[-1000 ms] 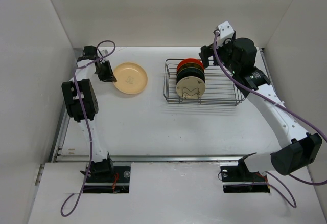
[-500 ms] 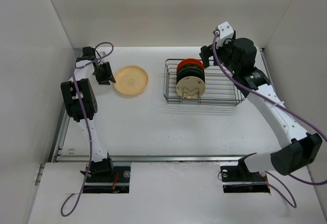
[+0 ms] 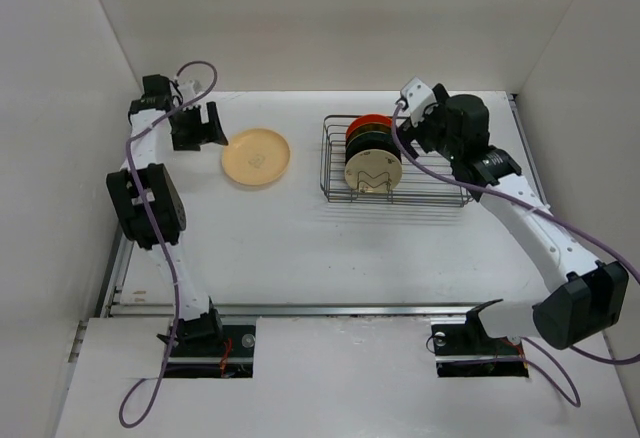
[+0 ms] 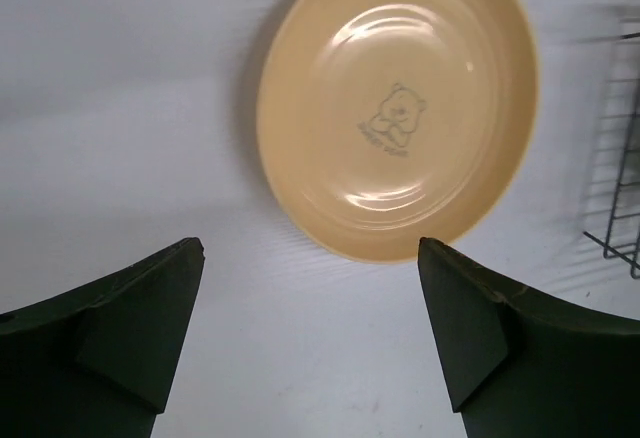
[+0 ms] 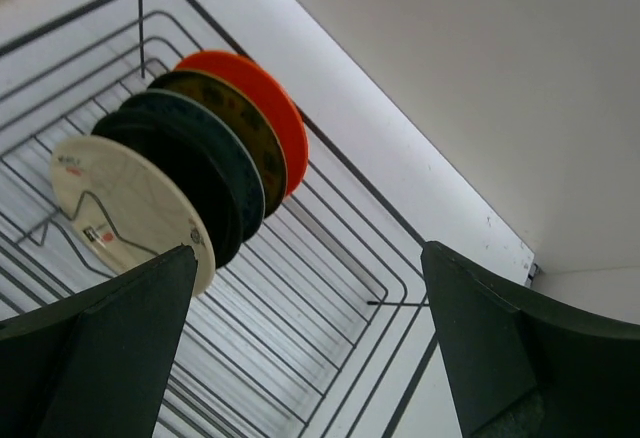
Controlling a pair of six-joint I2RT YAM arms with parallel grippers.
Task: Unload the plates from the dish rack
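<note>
Peach plate (image 3: 257,155) lies flat on the table (image 3: 300,228), at 4 o'clock of the left gripper (image 4: 310,253) from overhead, whose jaws stand apart and off it. Five plates (image 3: 374,171) stand on edge at the left end of the dish rack (image 3: 430,183), rowed 6 to 12 o'clock. We judge the right gripper (image 5: 308,250), jaws wide and empty, the nearer; the orange-red plate (image 5: 262,98) sits at its 9 o'clock

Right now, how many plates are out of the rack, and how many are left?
Done: one, the peach plate lies flat on the table beside the dish rack. In hand: nothing; the left gripper is open next to it, the right gripper open above the rack. Left: the cream plate, two dark plates, yellow-patterned plate and orange-red plate stand in the rack.
</note>
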